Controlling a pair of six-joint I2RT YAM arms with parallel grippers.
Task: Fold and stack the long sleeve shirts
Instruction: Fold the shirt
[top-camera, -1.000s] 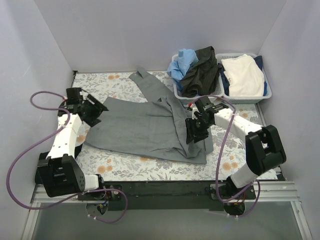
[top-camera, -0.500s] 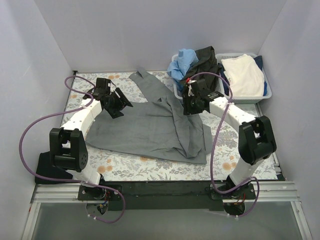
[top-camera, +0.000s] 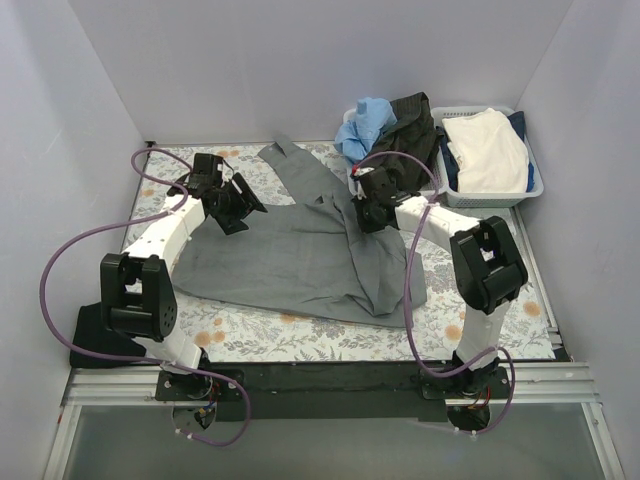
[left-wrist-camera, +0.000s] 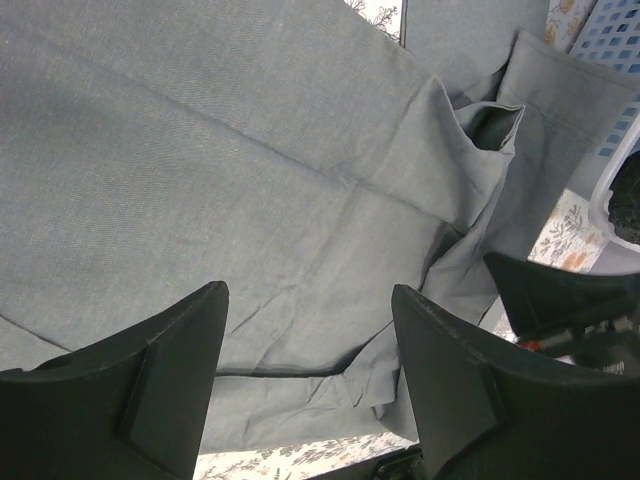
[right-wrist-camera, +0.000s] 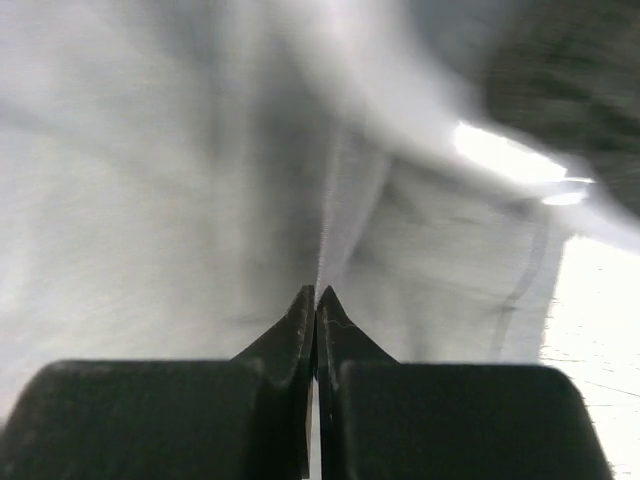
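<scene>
No readable text, label, brand, number or sign anywhere.

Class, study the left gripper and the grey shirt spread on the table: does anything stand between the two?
Nothing visible does. The left gripper, jaws open, hangs above the grey shirt. The left wrist view shows only bare grey cloth below it.

Left tool (left-wrist-camera: 308, 300), right tool (right-wrist-camera: 316, 292): black wedge fingers (left-wrist-camera: 170, 380). White links (top-camera: 165, 232), purple cables (top-camera: 41, 298).
</scene>
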